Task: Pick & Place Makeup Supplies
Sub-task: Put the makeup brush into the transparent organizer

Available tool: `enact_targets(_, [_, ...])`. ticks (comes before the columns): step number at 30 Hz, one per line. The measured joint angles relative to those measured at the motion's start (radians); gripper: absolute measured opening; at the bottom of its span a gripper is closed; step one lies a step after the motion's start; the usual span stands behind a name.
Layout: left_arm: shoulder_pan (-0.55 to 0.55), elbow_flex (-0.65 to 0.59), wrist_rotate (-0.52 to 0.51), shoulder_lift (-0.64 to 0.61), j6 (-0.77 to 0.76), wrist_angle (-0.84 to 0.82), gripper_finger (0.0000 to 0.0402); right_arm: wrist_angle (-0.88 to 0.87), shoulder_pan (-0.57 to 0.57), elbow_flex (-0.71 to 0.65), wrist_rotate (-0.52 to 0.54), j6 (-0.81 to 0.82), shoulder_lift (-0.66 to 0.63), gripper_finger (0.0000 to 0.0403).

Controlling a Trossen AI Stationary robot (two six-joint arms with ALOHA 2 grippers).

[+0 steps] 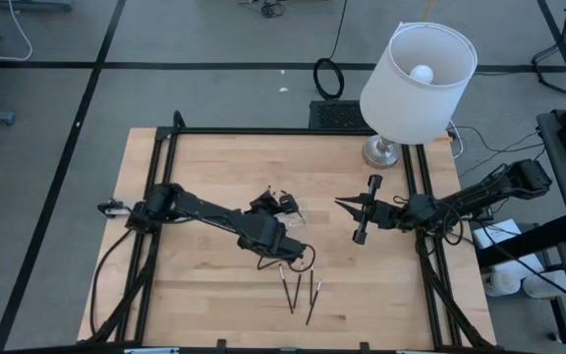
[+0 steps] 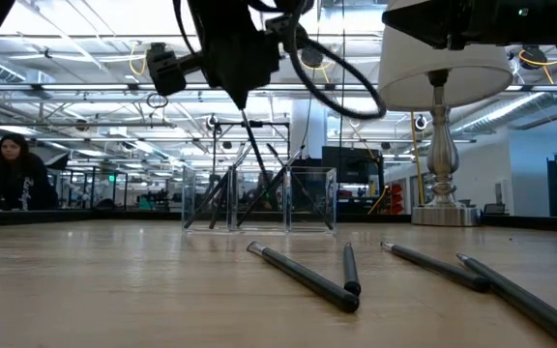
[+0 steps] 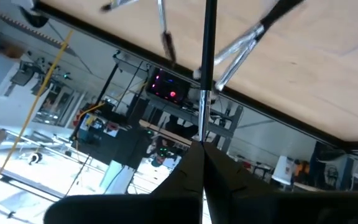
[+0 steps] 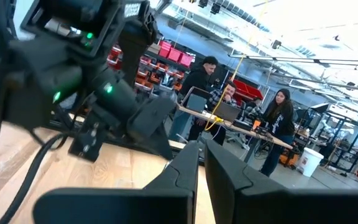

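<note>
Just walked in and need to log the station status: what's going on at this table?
The robot is moving makeup sticks. The left gripper is shut on one stick, held above the table near the centre. Several more sticks lie on the wood at the front. The clear tray stands farther back. The right gripper waits shut near the lamp.

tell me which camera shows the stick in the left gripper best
The left wrist view: the stick runs straight out from the shut left gripper, its silvery section plain. The low view shows it as a thin line under the arm. The high view hides it under the gripper. The right wrist view doesn't show it.
</note>
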Motion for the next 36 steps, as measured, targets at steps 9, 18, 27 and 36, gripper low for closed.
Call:
enact_targets(9, [-0.014,0.0,0.048,0.064,-0.001,0.008,0.0,0.002,0.0,0.0,0.0,0.0,0.0,0.002])
enact_targets(18, [-0.02,0.0,0.075,0.073,-0.018,0.05,0.0002,0.009,0.0,0.0,0.0,0.0,0.0,0.002])
enact_targets(27, [-0.021,0.0,0.149,0.074,-0.103,0.034,0.004,0.009,0.0,0.0,0.0,0.006,0.0,0.002])
enact_targets(36, [-0.03,-0.001,0.008,0.023,-0.246,-0.005,0.01,0.01,0.0,0.0,0.0,0.003,0.0,0.002])
